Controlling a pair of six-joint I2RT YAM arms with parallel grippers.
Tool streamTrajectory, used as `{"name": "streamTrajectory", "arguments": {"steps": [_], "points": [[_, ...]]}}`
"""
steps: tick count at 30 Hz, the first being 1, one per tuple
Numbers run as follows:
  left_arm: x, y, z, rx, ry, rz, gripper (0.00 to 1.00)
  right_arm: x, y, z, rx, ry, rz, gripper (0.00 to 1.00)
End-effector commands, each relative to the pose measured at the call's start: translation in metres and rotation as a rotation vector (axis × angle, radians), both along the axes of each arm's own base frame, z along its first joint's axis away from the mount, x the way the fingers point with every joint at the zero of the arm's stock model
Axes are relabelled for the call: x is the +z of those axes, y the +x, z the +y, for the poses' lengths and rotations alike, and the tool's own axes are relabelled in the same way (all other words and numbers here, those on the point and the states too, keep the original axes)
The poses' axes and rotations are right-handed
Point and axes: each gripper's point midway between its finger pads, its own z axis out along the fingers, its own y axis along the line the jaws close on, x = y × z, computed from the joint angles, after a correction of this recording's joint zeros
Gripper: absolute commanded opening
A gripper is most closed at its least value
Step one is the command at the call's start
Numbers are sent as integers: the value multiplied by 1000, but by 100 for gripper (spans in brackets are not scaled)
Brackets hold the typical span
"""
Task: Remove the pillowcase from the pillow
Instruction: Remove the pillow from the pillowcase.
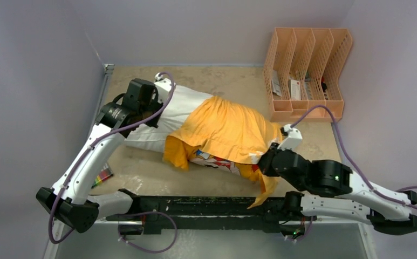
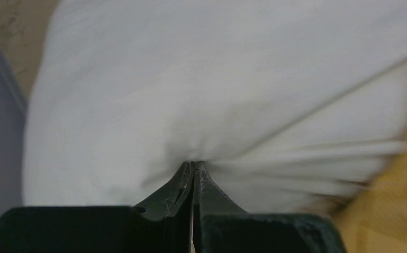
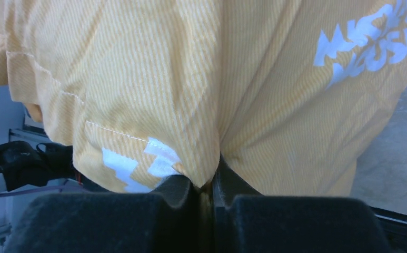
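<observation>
The white pillow (image 1: 180,110) lies across the table, its left part bare. The orange-yellow pillowcase (image 1: 227,127) still covers its right part and hangs bunched toward the near edge. My left gripper (image 1: 151,110) is shut on a pinch of the pillow's white fabric (image 2: 217,95); its fingertips (image 2: 188,174) press into it. My right gripper (image 1: 264,159) is shut on a fold of the pillowcase (image 3: 275,105), which fills the right wrist view with its white lettering (image 3: 372,45). The jaws there are closed with fabric between them.
A peach desk organiser (image 1: 306,73) stands at the back right with small items inside. A coloured card (image 1: 103,176) lies near the left arm. The table's near rail (image 1: 206,205) is black. Grey walls close in left, back and right.
</observation>
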Motion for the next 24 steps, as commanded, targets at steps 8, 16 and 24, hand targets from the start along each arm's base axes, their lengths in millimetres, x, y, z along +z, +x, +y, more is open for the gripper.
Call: {"name": "streamTrajectory", "arguments": {"steps": [8, 16, 24], "points": [[18, 23, 52, 152, 95, -108, 0, 18, -6, -43, 59, -110, -69, 15], [100, -30, -59, -381, -466, -302, 66, -1, 8, -19, 47, -303, -25, 13], [49, -80, -58, -632, -310, -219, 76, 37, 16, -34, -43, -161, -121, 10]]}}
